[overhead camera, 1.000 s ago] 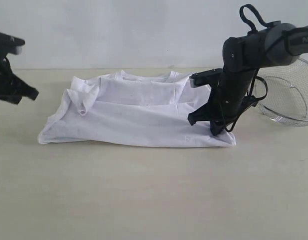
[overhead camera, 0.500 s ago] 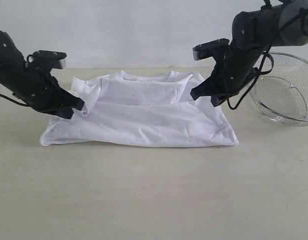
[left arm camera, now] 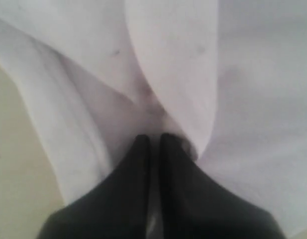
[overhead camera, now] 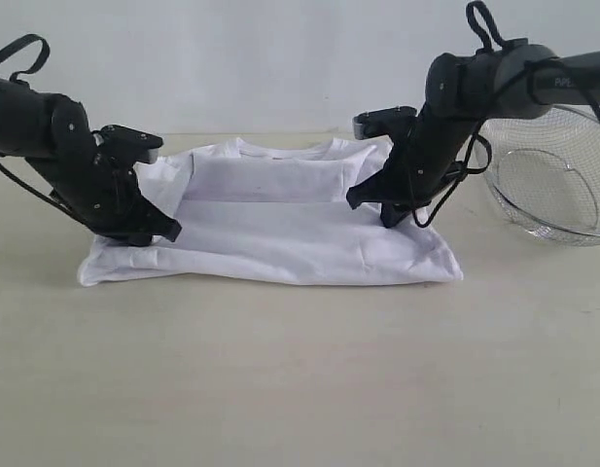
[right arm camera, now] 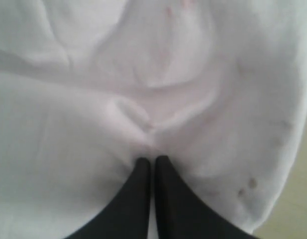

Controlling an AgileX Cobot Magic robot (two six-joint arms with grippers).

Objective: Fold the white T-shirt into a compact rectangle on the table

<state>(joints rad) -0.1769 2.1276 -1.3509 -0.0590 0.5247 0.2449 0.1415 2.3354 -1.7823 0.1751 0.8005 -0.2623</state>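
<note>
White T-shirt pressed at both sides

Partly folded, it lies across the middle of the pale beige table, neckline toward the wall. The left gripper and the right gripper each rest their shut, empty black fingers on the fabric. A wire basket sits far right.

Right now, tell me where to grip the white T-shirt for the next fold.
Grip the white T-shirt at its two short side edges, each gripper from above on its own side: it lies wide and flat on the table, and the left gripper and right gripper are resting shut and empty on the cloth there.
</note>
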